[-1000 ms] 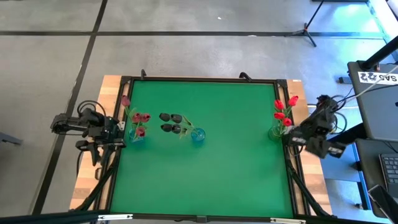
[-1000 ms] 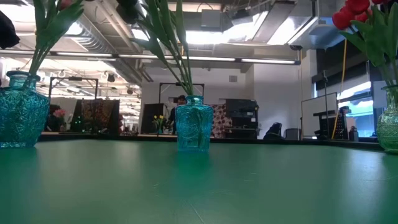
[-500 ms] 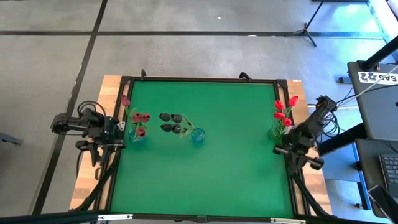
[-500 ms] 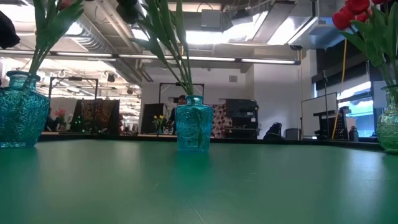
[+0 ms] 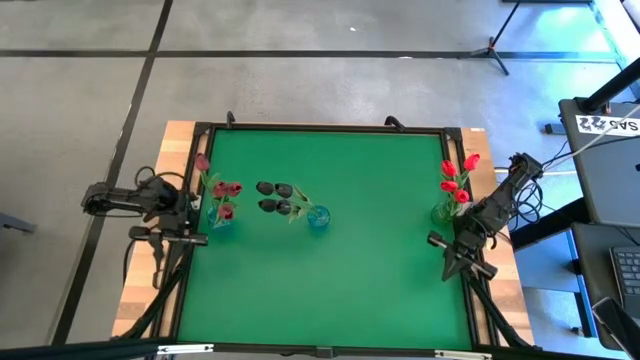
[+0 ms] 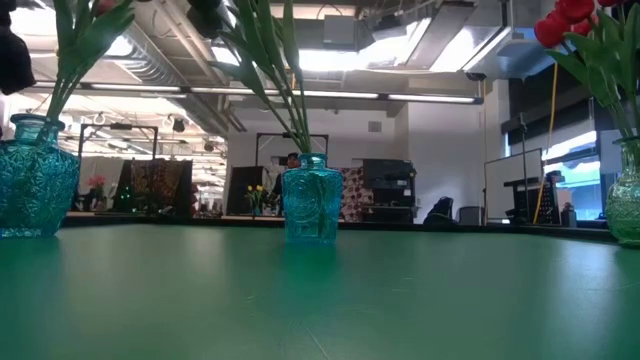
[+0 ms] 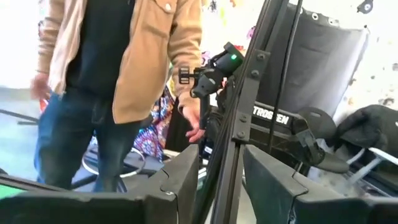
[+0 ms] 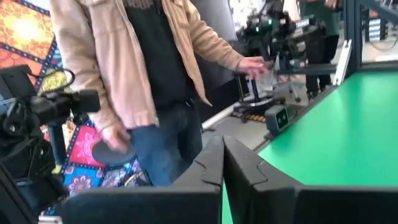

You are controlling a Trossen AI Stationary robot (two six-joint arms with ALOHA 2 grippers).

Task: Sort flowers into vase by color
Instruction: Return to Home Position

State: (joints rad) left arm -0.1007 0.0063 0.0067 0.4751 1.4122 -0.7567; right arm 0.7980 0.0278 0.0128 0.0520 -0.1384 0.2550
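Three glass vases stand on the green table (image 5: 330,290). The left turquoise vase (image 5: 220,218) (image 6: 35,180) holds pinkish-red tulips (image 5: 225,190). The middle turquoise vase (image 5: 318,218) (image 6: 312,205) holds black tulips (image 5: 272,197) that lean toward the left. The right vase (image 5: 443,212) (image 6: 628,200) holds bright red tulips (image 5: 458,175) (image 6: 565,22). All stems stick into the vase mouths. My left gripper (image 5: 188,212) (image 7: 221,155) waits at the table's left edge, beside the left vase, open and empty. My right gripper (image 5: 440,258) (image 8: 222,146) hovers at the right edge, nearer than the right vase, shut and empty.
A dark frame (image 5: 330,128) runs around the table's rim. Bare green surface lies between the middle and right vases and along the near side. A person in a tan jacket (image 7: 143,56) (image 8: 124,56) stands off the table's near side. A desk with gear (image 5: 610,180) sits off the right edge.
My right arm has swung in from beyond the table's right edge, moving toward the left and near edges, so that its gripper now hangs over the table's right rim below the red tulips' vase. Vases and flowers have stayed where they were.
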